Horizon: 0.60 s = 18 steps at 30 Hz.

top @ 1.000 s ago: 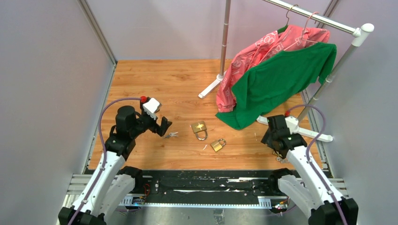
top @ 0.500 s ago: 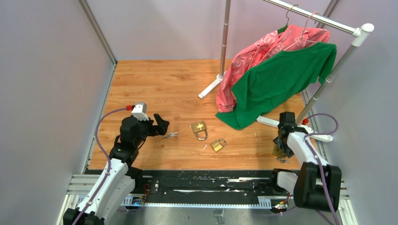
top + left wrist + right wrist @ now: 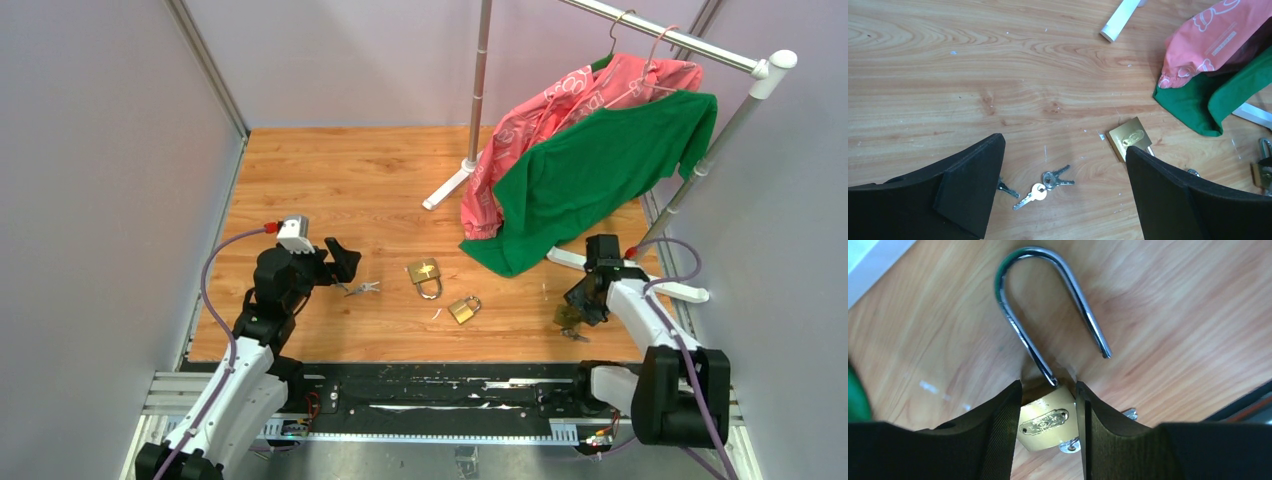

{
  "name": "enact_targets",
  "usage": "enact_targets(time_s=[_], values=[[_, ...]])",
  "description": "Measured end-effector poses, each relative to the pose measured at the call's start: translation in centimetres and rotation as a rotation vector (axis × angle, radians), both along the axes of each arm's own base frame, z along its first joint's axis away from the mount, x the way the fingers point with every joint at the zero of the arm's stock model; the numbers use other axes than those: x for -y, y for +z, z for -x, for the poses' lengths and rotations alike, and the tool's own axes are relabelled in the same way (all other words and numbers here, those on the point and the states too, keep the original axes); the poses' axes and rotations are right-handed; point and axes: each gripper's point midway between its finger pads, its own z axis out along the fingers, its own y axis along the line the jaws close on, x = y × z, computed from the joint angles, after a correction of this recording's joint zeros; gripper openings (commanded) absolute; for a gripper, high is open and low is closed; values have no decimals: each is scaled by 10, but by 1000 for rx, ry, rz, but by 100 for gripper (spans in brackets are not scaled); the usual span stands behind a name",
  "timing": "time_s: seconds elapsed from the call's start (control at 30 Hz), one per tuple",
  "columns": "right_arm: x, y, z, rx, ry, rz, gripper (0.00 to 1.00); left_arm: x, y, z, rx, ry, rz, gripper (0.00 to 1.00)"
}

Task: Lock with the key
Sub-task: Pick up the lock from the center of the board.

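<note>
**Right arm.** Your right gripper is closed narrow on the brass padlock, its fingers pinching the two sides of the body.

**Left arm.** Your left gripper is spread wide and holds nothing. It hangs above the bunch of silver keys on the wooden floor.

**Views.** Only the right wrist view shows the steel shackle open, with one leg free. The top and left wrist views place the padlock at the floor's right, well apart from the left bunch of keys.

**Axis.** The padlock's long axis runs along the fingers, shackle pointing away from the wrist.
</note>
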Motion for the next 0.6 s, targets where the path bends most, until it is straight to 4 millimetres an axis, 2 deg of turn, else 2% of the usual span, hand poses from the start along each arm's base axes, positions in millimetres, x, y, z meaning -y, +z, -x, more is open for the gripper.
enact_targets(time_s=[0.17, 0.27, 0.33, 0.5, 0.57, 0.6], values=[[-59, 2, -1, 28, 143, -105, 48, 0, 0, 0, -1, 0, 1, 100], [-82, 3, 0, -20, 237, -126, 53, 1, 0, 0, -2, -3, 2, 100], [-88, 7, -4, -54, 289, -113, 53, 1, 0, 0, -2, -3, 2, 100], [-85, 27, -23, -62, 409, -48, 47, 1, 0, 0, -2, -3, 2, 100], [-86, 33, -28, -67, 476, -40, 52, 1, 0, 0, -2, -4, 1, 100], [-88, 36, -32, -75, 522, -39, 60, 1, 0, 0, -2, -4, 1, 100]])
